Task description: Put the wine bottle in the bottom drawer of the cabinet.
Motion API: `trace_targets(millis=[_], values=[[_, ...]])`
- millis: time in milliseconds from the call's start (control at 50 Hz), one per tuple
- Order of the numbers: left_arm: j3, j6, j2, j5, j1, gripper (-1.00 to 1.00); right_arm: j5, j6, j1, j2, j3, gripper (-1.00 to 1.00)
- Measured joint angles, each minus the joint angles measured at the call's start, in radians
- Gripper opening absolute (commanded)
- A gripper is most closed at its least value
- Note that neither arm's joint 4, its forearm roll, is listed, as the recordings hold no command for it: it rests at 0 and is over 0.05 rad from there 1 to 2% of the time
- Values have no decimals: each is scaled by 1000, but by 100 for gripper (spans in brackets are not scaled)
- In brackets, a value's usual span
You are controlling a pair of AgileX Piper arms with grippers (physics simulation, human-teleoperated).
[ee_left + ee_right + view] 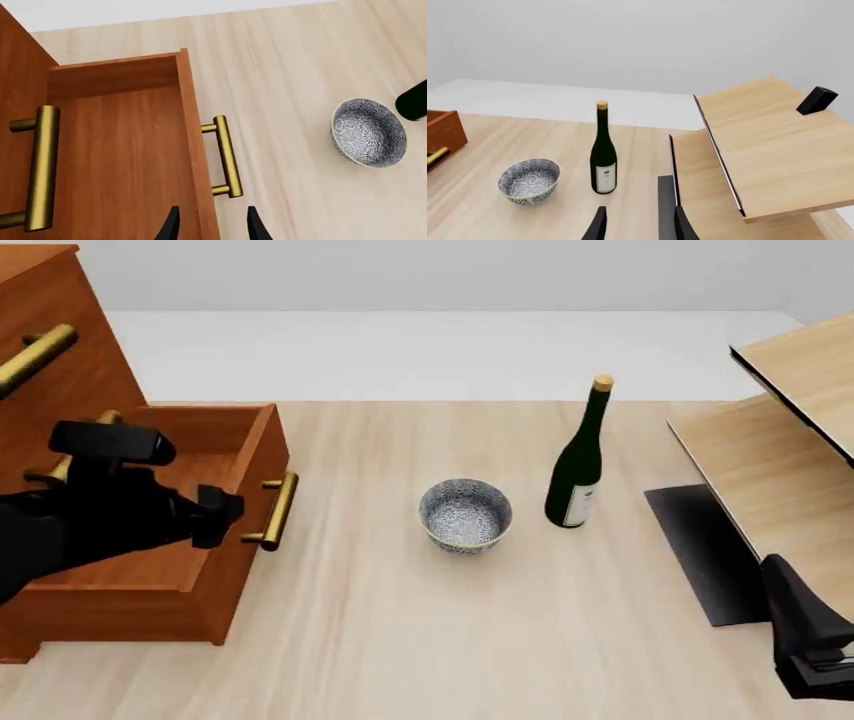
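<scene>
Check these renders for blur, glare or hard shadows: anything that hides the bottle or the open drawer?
Front view: sharp, flat even light, only a faint shadow by the wine bottle; the left arm covers part of the bottom drawer. Right wrist view: crisp, no glare on the bottle's glass. Left wrist view: sharp; the drawer's brass handle shows a soft sheen, and the bowl looks stretched near the edge.

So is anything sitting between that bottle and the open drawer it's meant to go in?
Yes: the bowl stands on the table between the bottle and the open drawer, so the bottle must go over or around it.
</scene>
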Motion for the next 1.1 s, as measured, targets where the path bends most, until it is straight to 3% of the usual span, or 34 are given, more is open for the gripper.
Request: trace_targets(millis=[1100], values=[[66,-21,126,-147,-23,100,17,-9,5,-3,0,100]])
